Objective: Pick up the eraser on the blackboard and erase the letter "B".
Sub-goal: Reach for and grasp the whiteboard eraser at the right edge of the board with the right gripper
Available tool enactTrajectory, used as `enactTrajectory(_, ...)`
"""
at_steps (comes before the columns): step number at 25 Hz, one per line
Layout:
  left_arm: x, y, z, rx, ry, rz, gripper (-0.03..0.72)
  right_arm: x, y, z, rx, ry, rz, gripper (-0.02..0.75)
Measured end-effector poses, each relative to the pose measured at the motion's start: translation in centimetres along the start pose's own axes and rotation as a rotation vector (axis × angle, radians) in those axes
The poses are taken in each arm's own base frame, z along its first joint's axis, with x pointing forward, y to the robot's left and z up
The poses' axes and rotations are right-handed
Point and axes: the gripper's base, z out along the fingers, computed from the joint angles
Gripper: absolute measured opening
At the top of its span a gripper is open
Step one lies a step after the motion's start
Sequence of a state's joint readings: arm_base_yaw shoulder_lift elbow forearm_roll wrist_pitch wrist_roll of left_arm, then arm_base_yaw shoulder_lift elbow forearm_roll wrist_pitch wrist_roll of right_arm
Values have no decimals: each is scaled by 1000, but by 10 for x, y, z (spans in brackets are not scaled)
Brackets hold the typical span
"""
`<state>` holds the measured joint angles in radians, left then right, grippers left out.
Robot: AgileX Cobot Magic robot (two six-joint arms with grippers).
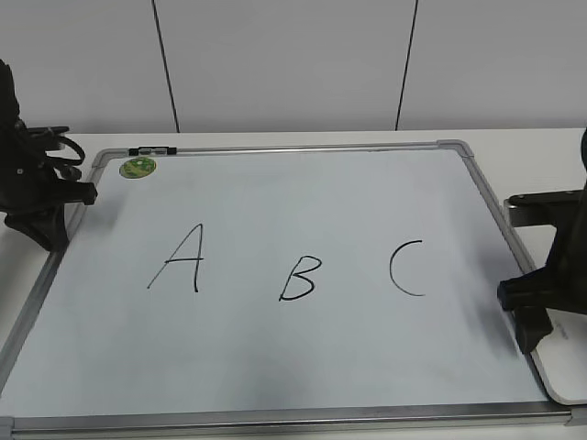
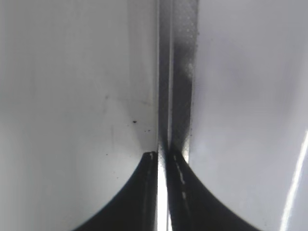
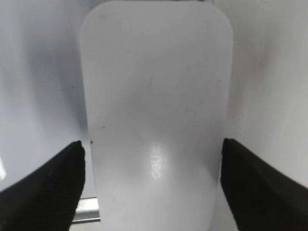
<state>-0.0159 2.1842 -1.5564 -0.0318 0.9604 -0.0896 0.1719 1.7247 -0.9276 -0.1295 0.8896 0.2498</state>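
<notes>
The blackboard is a white dry-erase board with a silver frame, lying flat. It carries a black "A", the letter "B" in the middle, and a "C". The white eraser lies at the board's right edge. In the right wrist view the eraser fills the frame. My right gripper is open, and its fingers straddle the eraser's near end without touching it. My left gripper is shut and empty over the board's left frame, as its fingers show.
A small round green magnet sits at the board's far left corner, with a small black-and-silver piece on the frame next to it. A white wall stands behind the table. A bit of the frame shows beside the eraser.
</notes>
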Motion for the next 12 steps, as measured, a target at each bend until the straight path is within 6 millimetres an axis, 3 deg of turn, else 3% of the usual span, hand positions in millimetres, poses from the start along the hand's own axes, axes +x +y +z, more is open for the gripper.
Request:
enactTrajectory(6, 0, 0, 0, 2, 0, -1, 28, -3, 1, 5, -3, -6, -2, 656)
enactTrajectory(12, 0, 0, 0, 5, 0, -3, 28, -4, 2, 9, 1, 0, -6, 578)
